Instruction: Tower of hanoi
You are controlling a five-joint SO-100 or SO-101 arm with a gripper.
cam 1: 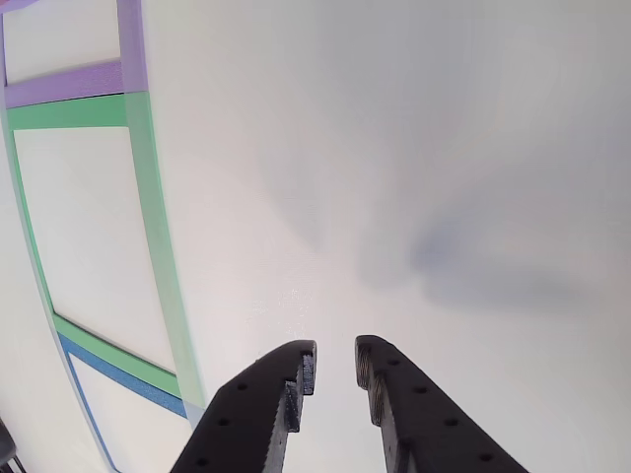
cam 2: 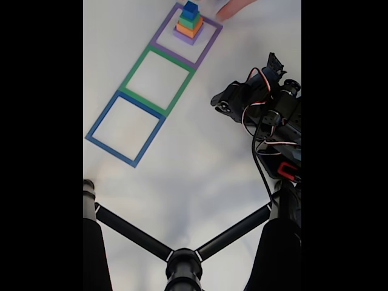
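progress: none judged done, whole tower left to shift | stack (cam 2: 190, 23): four blocks, purple, orange, green, blue on top, stood in purple square (cam 2: 186, 37) near table's (cam 2: 200, 182) far edge | green square (cam 2: 157, 80), blue square (cam 2: 125, 129): bare | hand (cam 1: 335, 367): released, jaws slightly apart, grasped nothing, well apart from stack

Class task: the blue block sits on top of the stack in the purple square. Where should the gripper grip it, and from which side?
Judging by the fixed view, grip the blue block across two opposite side faces, coming from above: it tops the stack, so only its sides are free. The gripper is open and empty.
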